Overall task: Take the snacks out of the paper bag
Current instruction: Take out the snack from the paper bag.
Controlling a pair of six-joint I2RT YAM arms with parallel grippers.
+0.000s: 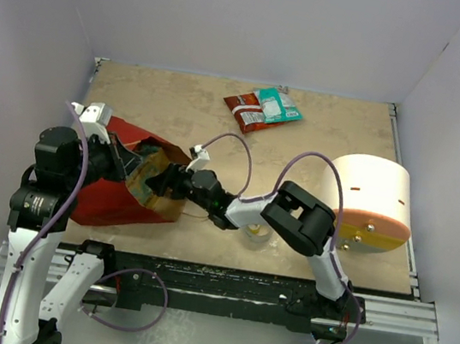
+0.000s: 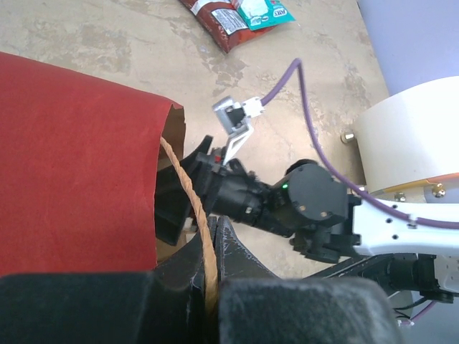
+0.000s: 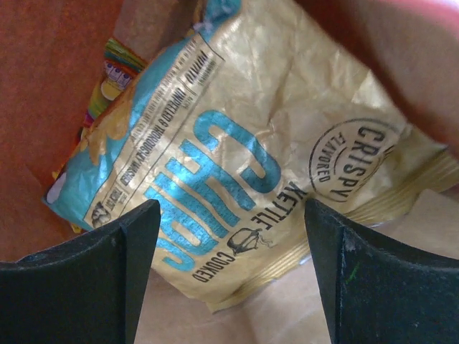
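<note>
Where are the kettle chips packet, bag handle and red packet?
kettle chips packet (image 3: 222,158): right wrist view, its printed front.
bag handle (image 2: 192,195): left wrist view, cord at mid-length.
red packet (image 1: 243,113): top external view, its centre.

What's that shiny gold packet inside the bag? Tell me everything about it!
The gold packet is crinkly, shiny foil with big teal letters saying CHIPS, small words KETTLE COOKED and a round CRISPY stamp. It lies slanted inside the paper bag on the brown paper, one end over a smaller colourful packet. The right claw is open, one finger on each side, and does not seem to touch it.
</note>
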